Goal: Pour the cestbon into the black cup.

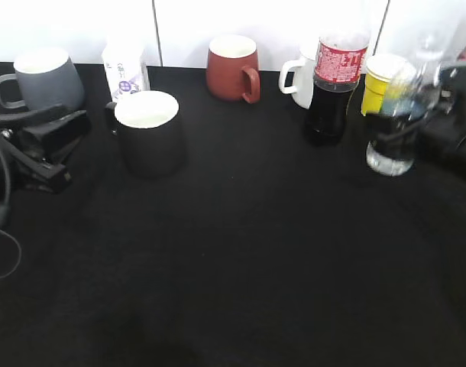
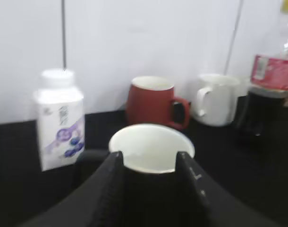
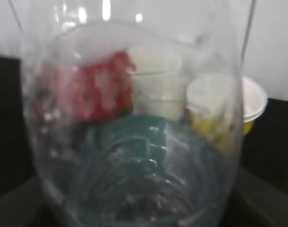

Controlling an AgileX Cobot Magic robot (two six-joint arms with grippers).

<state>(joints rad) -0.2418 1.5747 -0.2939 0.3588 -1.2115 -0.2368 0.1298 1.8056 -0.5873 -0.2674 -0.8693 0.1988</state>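
1. Nearest the right wrist camera, the cestbon [image 3: 134,132] fills almost the whole frame, its clear wall blurred, so the right gripper's fingers are hidden behind it; from this view I cannot tell how tightly they close.
2. From the exterior view, the cestbon [image 1: 401,115] stands upright at the right edge of the black table [image 1: 248,267], beside the cola bottle [image 1: 334,84] and in front of a yellow cup [image 1: 382,84]. The right gripper [image 1: 439,126] presses against its side; a grasp looks likely, yet the jaws are not visible.
3. At the left, the black cup [image 1: 147,134] sits well apart from the bottle, white interior facing up. The left gripper [image 2: 151,172] is clear of it, to its left, fingers part open; in the left wrist view the rim only shows beyond them.
4. Behind stand a grey mug [image 1: 43,80], a small milk carton [image 1: 124,70], a brick-red mug [image 1: 233,67] and a white mug [image 1: 298,76].
5. Judgement: the step in hand is setting down and releasing the bottle. Done well, it comes down upright, clear of the cola bottle, and is let go only once its base is on the table.
6. Steadying the cup with the left arm would help prevent tipping.
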